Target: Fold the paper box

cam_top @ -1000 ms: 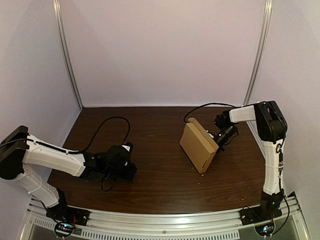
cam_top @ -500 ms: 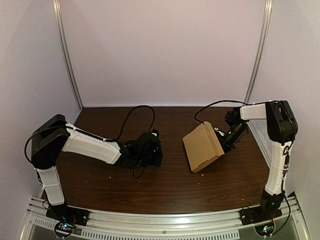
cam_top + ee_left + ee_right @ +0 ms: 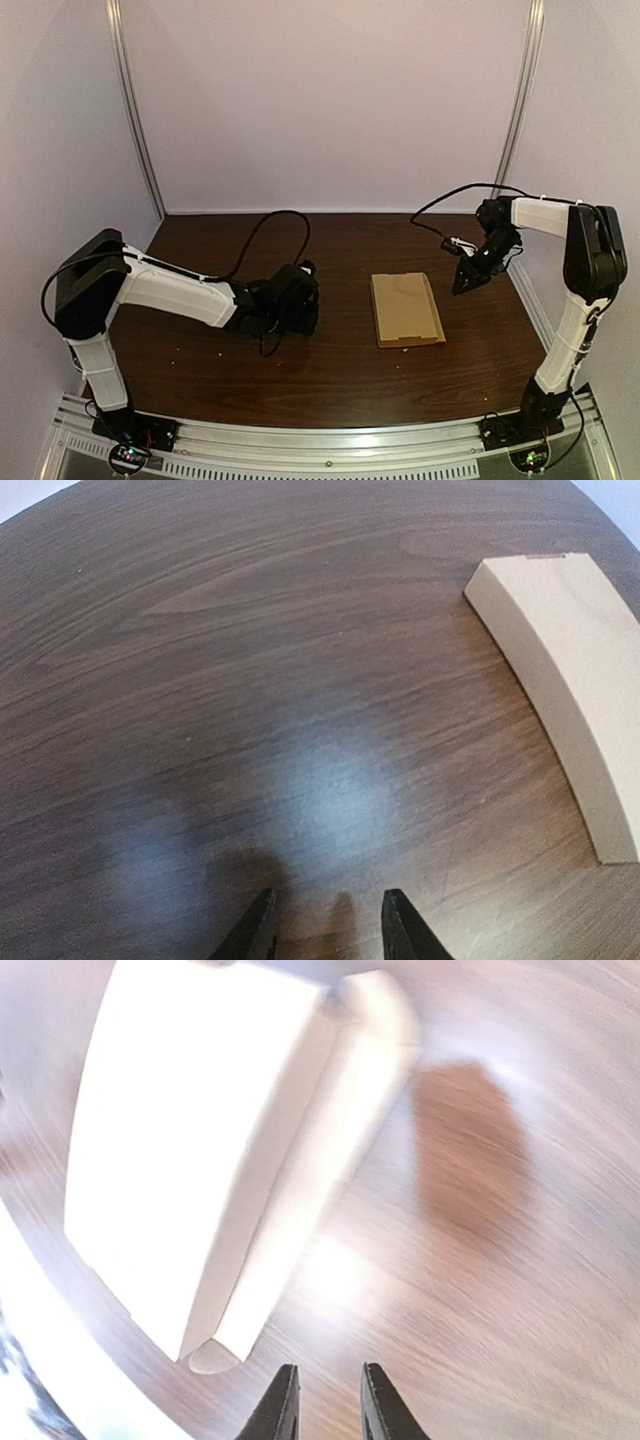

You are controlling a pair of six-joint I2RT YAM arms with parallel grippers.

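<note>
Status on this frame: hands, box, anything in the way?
Left hand empty, low over table. Right hand empty, off the paper box. Box lies flat between them. Nothing blocking.

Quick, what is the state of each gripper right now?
Left gripper: open, holding nothing.
Right gripper: open, holding nothing, away from the paper box.
</note>
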